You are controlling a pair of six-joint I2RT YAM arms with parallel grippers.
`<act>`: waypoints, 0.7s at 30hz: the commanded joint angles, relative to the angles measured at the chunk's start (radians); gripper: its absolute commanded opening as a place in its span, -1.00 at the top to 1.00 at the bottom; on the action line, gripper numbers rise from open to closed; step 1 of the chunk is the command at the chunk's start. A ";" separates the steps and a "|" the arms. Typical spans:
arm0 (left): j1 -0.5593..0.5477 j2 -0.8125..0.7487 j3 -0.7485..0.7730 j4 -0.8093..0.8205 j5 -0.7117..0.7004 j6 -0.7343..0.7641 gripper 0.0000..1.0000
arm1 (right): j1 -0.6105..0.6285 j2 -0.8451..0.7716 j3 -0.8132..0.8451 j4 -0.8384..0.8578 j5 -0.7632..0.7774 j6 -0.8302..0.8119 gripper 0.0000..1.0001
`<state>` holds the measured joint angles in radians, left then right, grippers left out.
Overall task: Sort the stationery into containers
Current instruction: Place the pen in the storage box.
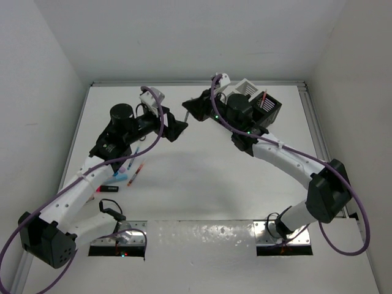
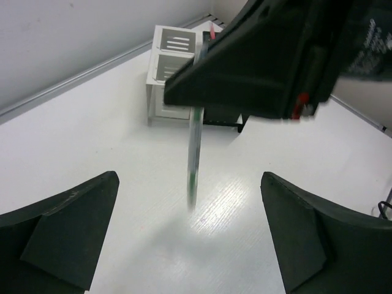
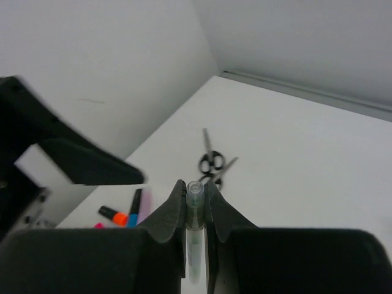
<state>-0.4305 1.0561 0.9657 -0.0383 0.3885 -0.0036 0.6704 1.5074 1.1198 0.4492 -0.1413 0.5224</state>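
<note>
My right gripper (image 3: 195,187) is shut on the capped top of a thin clear pen with green inside (image 3: 195,202). The pen (image 2: 195,153) hangs upright above the table, between the wide-apart fingers of my left gripper (image 2: 188,184), which is open and not touching it. From above, the two grippers meet at mid-table, left (image 1: 177,128) and right (image 1: 193,109). Black-handled scissors (image 3: 211,162) lie on the table beyond. Orange (image 3: 113,214) and blue (image 3: 134,211) highlighters lie to the left. The white container (image 1: 245,87) and black container (image 1: 269,107) stand joined at the back right.
More pens (image 1: 136,173) and a black marker (image 1: 109,188) lie beside the left arm. A red pen (image 1: 263,98) stands in the black container. The white container (image 2: 168,73) sits just behind the right gripper's body (image 2: 257,67). Walls close in on three sides of the table.
</note>
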 commanded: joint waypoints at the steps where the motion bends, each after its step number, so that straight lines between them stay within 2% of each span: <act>1: 0.015 -0.038 -0.013 0.064 -0.037 -0.044 -0.99 | -0.102 -0.078 0.011 -0.056 0.075 -0.027 1.00; 7: 0.061 -0.077 -0.048 0.041 -0.086 -0.035 -0.99 | -0.285 -0.105 0.047 -0.170 0.225 -0.156 1.00; 12: 0.082 -0.123 -0.085 -0.032 -0.203 -0.029 -0.99 | -0.411 -0.021 0.118 -0.205 0.460 -0.297 1.00; 14: 0.095 -0.131 -0.107 -0.047 -0.230 -0.033 -0.99 | -0.457 0.026 0.143 -0.196 0.537 -0.335 1.00; 21: 0.144 -0.119 -0.143 -0.058 -0.234 -0.075 -0.99 | -0.554 0.194 0.196 -0.081 0.603 -0.403 1.00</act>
<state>-0.3103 0.9375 0.8303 -0.1066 0.1764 -0.0456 0.1390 1.6413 1.2606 0.2996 0.3882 0.1852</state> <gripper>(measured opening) 0.996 0.091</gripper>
